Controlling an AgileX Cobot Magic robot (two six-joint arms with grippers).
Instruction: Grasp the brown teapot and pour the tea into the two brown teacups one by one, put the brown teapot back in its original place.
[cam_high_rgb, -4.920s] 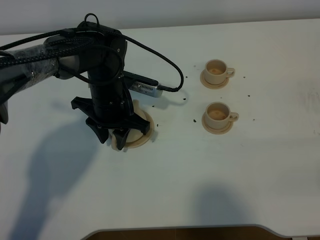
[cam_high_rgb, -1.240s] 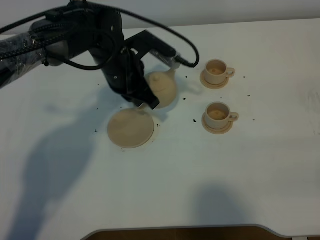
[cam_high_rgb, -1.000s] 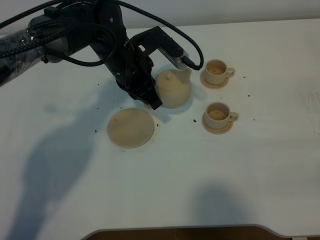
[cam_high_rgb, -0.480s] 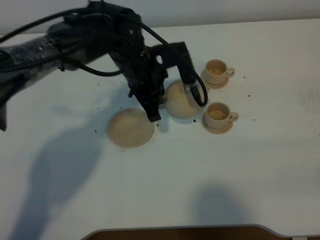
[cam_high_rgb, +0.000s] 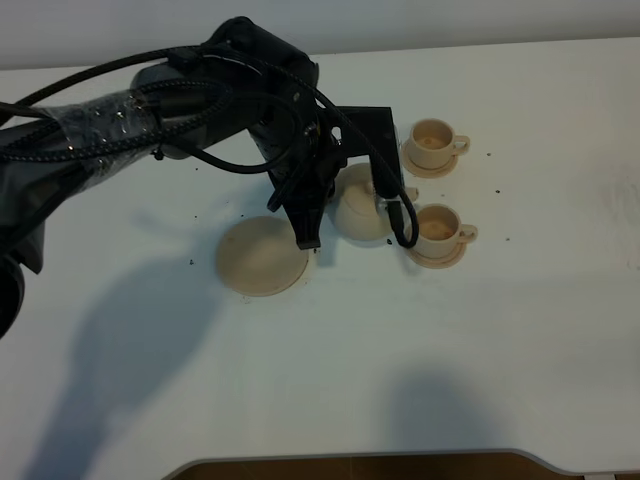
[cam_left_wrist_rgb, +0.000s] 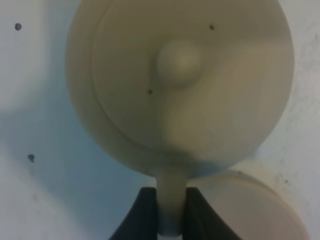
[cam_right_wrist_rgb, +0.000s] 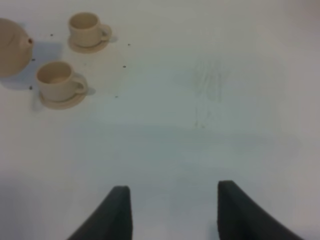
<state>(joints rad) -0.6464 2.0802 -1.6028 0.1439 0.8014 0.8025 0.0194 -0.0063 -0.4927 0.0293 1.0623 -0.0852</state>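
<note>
My left claw is pressed together on the loop handle of the brown teapot. The pot hangs just beside the nearer teacup, between it and the big saucer. From my claw the pot's long axis runs handle to spout, toward the cups. The farther teacup sits just beyond. My right claw stands spread and empty, well apart.
</note>
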